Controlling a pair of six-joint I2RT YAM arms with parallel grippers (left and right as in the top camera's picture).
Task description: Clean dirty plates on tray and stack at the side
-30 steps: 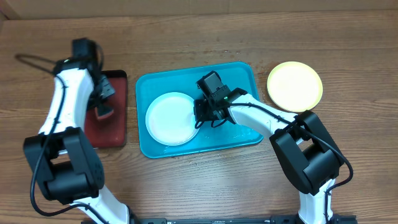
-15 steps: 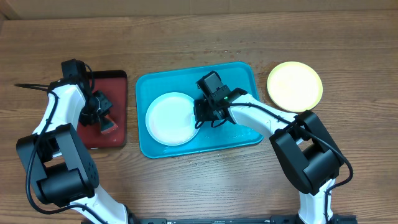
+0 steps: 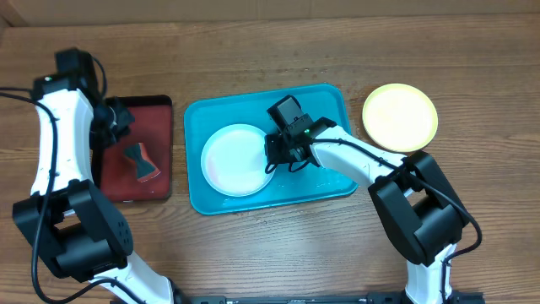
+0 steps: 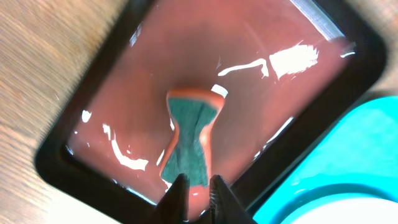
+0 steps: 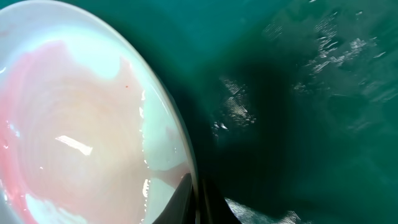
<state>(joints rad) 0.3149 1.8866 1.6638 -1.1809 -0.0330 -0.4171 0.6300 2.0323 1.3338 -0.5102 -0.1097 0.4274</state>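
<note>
White plate (image 3: 232,160) is lying left in teal tray (image 3: 325,101) | right gripper (image 3: 273,157) is clamping its right rim; lifting level and clearing the tray wall seems wise | left gripper (image 4: 198,196) is hanging slightly parted, empty, above sponge (image 4: 189,140) in dark red tray (image 4: 99,118)

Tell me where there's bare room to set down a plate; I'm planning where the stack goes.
Bare wood lies behind the teal tray and yellow-green plate, and in front of the tray. Crowded: the white plate with the right gripper at its rim, and the red tray holding the sponge.
</note>
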